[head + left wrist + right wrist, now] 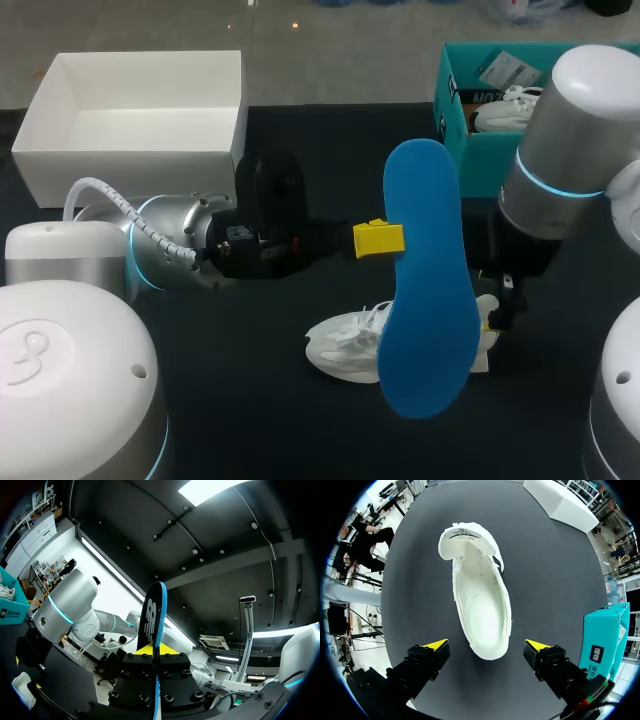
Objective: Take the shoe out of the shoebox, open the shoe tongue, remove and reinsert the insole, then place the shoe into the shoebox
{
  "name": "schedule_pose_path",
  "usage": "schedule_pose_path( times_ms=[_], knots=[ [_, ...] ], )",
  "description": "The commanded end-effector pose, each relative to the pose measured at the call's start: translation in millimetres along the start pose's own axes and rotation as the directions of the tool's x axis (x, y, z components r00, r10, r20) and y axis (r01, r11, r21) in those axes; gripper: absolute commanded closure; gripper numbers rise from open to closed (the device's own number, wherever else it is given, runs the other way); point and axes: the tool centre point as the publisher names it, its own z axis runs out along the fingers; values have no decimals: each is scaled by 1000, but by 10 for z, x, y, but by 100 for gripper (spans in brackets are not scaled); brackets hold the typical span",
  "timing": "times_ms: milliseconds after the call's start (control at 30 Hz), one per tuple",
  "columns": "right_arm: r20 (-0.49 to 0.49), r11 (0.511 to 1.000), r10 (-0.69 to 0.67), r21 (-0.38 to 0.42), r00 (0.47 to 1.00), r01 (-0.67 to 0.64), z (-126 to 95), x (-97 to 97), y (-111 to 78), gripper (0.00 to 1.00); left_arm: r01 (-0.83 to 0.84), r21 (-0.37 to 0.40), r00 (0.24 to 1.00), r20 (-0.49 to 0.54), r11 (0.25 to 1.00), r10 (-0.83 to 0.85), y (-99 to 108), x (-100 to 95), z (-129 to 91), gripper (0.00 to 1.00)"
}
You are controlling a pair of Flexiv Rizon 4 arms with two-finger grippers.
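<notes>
Shoe (345, 345) out of its box, lying on the dark worktop (250, 420) at about 5 o'clock from the middle of the head view, partly hidden behind the blue insole (430, 300). By my read, the first half of the job is done. From the right wrist the tongue (465, 535) looks folded back at the far end and the inside is bare white, with no insole in it. What's left is to put the insole back in and box the shoe. There is a teal shoebox (480, 155) at 1 o'clock with another shoe in it, and a white box (130, 160) at 11 o'clock, and I can't tell which is the target.

My left end effector (378, 240) is pressed together on the insole, pinching its edge and holding it up in the air above the shoe. My right end effector (485, 650) hangs over the heel end with its fingers spread wide. The shoe lies between and ahead of them, and neither finger seems to touch it
</notes>
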Motion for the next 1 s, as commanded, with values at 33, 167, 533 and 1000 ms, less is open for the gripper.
schedule_pose_path(
  times_ms=[33,167,533,1000],
  knots=[
    [3,1000,0,-1,1000,0,3,15,-9,0,0,3,1000,14,1000,-1,10,52,47,100],
    [3,1000,0,-1,1000,0,3,15,-9,0,0,3,1000,14,1000,-1,10,52,47,100],
    [1,1000,-16,7,1000,16,6,-1,42,0,0,3,1000,14,1000,-1,10,52,47,100],
    [33,996,-84,31,996,83,152,-258,478,0,0,3,1000,14,1000,-1,10,52,47,100]
  ],
)
